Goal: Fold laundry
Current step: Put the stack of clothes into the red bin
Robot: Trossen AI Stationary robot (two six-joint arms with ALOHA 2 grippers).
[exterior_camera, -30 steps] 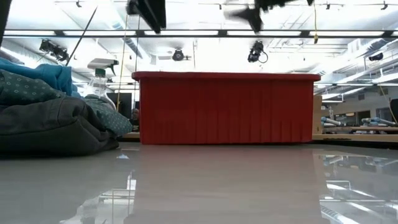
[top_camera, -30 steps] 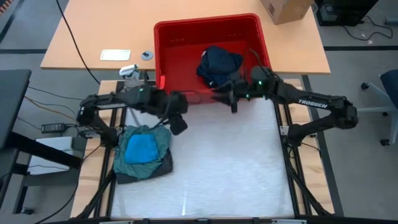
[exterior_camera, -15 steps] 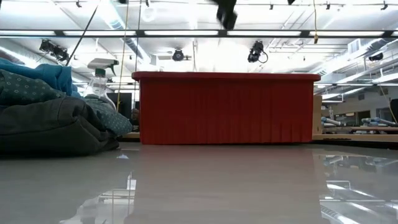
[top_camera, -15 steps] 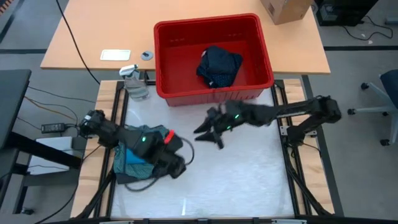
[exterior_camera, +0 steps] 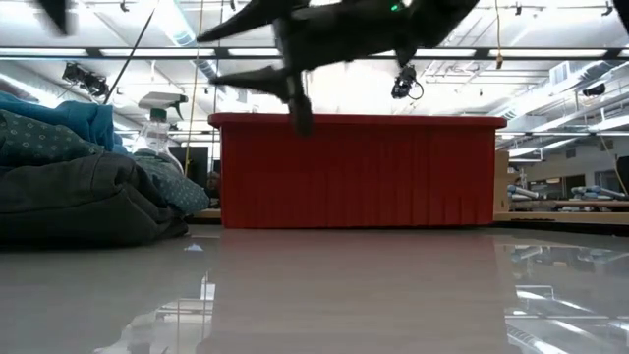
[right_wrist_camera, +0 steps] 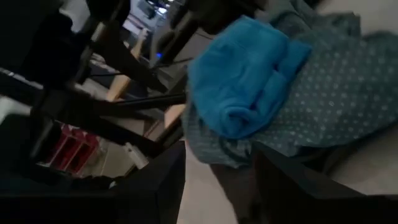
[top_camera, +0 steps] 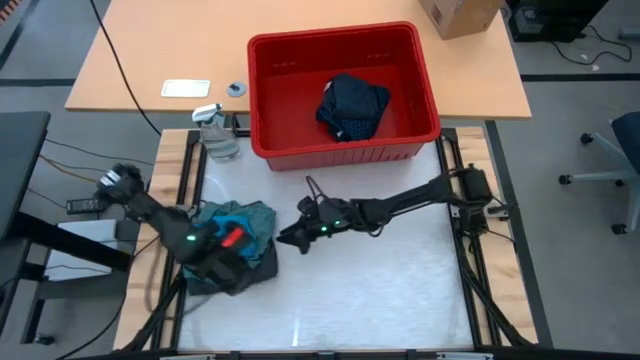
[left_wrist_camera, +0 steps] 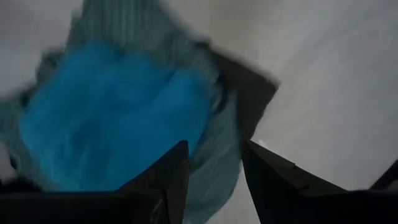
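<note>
A pile of laundry (top_camera: 245, 225) lies at the table's left: a bright blue piece (left_wrist_camera: 112, 112) on top of teal-green dotted cloth (right_wrist_camera: 323, 93), with a dark grey piece (exterior_camera: 88, 202) underneath. A navy dotted piece (top_camera: 352, 105) lies in the red bin (top_camera: 275, 120). My left gripper (left_wrist_camera: 214, 168) hangs open above the pile, pointing down at its blue and teal cloth. My right gripper (top_camera: 287, 238) is open just right of the pile and above the table, its fingers pointing toward the pile.
The red bin stands across the table's far edge. A clear spray bottle (top_camera: 216, 132) stands at the far left corner. White table surface (top_camera: 380, 290) stretches right of and nearer than the pile. A cardboard box (top_camera: 455, 15) sits on the wooden table behind.
My left gripper has swung from in front of the bin toward the table's near left and down over the pile, rolling as it went. My right gripper has come from the bin's near rim down and leftward to the pile's right side. The laundry has kept still.
</note>
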